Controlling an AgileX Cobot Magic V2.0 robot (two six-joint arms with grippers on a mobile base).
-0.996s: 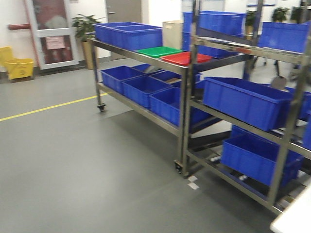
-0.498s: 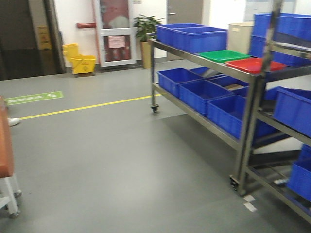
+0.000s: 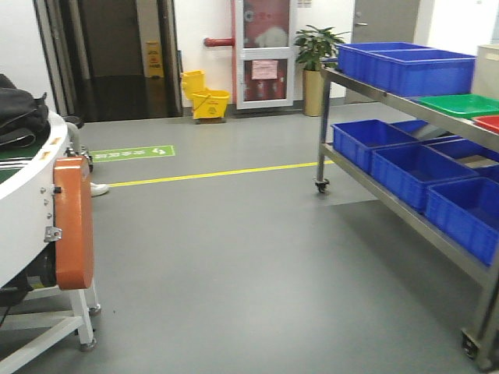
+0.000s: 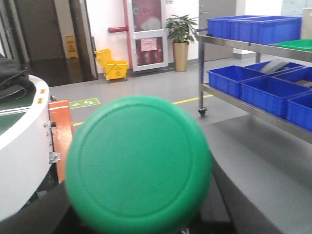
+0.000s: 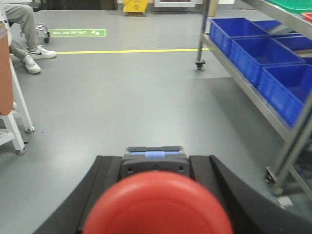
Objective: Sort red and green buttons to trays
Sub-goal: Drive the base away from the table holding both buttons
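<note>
Two blurred caps fill the wrist views: the green button [image 4: 139, 165] mostly hides the left fingers [image 4: 218, 209], their grip unclear, while the right fingers [image 5: 105, 187] clamp the red button [image 5: 158, 207] by its dark body.

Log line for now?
left gripper: shut on green button | right gripper: shut on red button | green tray, red tray: rack top, right

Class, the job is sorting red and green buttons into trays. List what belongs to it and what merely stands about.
Belongs: green button, red button, green tray, red tray.
Stands about: blue crates, yellow mop bucket, potted plant.
</note>
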